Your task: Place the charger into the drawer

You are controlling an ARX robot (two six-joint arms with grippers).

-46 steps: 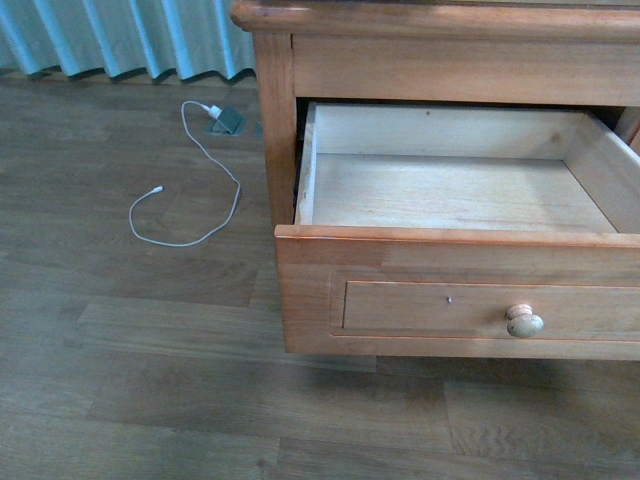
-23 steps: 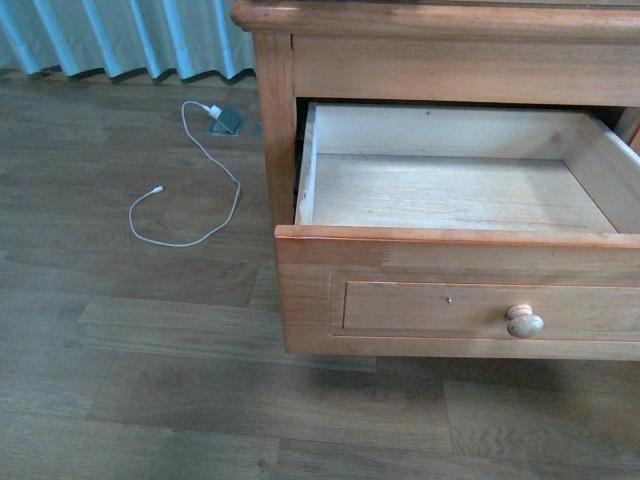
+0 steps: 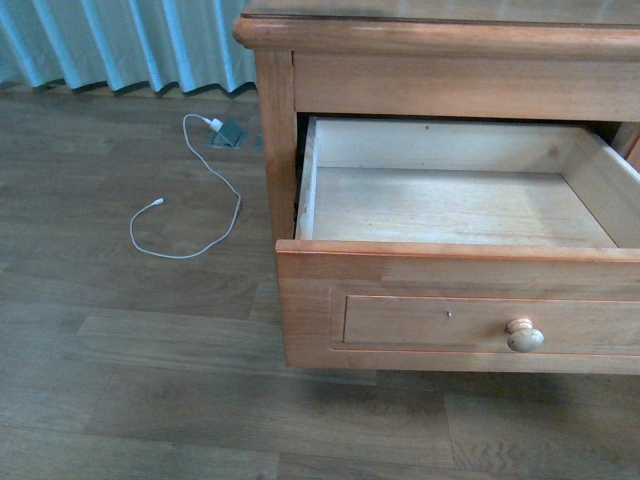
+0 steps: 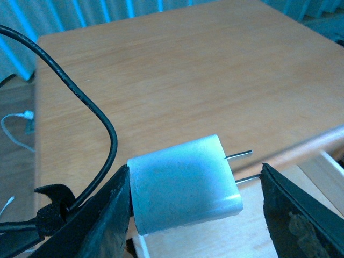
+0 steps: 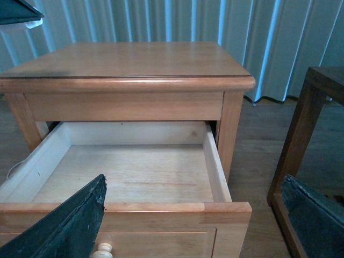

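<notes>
The charger (image 4: pixel 183 185), a small white plug block with two metal prongs, sits between the black fingers of my left gripper (image 4: pixel 194 201), which is shut on it. The gripper's own thin black cable (image 4: pixel 80 102) loops away to one side. The block hangs above the nightstand's top (image 4: pixel 177 70), near the front edge. The drawer (image 3: pixel 460 300) is pulled out, showing a bare pale wood floor (image 3: pixel 450 205) and a round knob (image 3: pixel 524 336). My right gripper (image 5: pixel 193 220) is open in front of the drawer's front rim (image 5: pixel 134 207), holding nothing. Neither arm shows in the front view.
A long white cable (image 3: pixel 190 215) lies on the wood floor left of the nightstand, running to a floor socket (image 3: pixel 228 132). Blue curtains (image 3: pixel 120 40) hang behind. A dark wooden frame (image 5: pixel 301 140) stands to the nightstand's right.
The front view has shifted slightly, so the nightstand and drawer sit lower in the picture. The drawer stays open as before.
</notes>
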